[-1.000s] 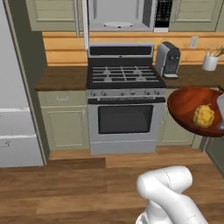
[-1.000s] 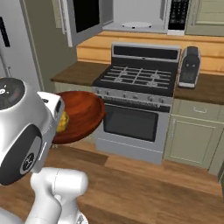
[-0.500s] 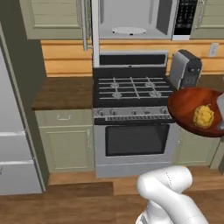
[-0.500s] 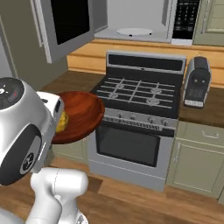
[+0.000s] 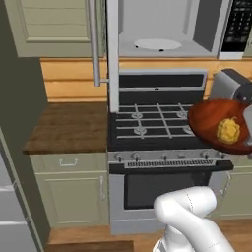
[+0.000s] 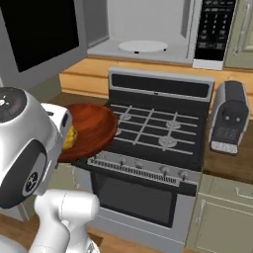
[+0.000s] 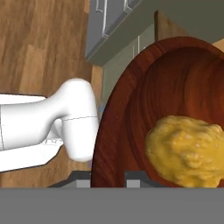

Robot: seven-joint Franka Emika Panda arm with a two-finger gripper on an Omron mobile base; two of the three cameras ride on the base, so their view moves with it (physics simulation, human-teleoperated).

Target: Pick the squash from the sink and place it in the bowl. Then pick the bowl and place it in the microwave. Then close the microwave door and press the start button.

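Observation:
A wide reddish-brown bowl (image 5: 211, 120) hangs in the air over the stove's right front corner, with the lumpy yellow squash (image 5: 229, 130) lying inside it. In the hand view my gripper (image 7: 108, 177) is shut on the rim of the bowl (image 7: 127, 113), one fingertip on each side, and the squash (image 7: 188, 148) rests close by. Above the stove the microwave (image 5: 162, 24) stands open with its white turntable plate (image 5: 157, 44) bare. The microwave door (image 6: 42, 34) is swung out to the left. The sink is out of view.
Under the bowl is a black gas stove (image 5: 152, 123) with an oven below. A grey coffee machine (image 6: 230, 116) stands on the counter to its right. Left of the stove lie a wooden counter (image 5: 69, 128) and green cabinets.
The whole picture has shifted and grown: the base has driven closer to the stove and microwave. The bowl with the squash stays in my gripper the same way.

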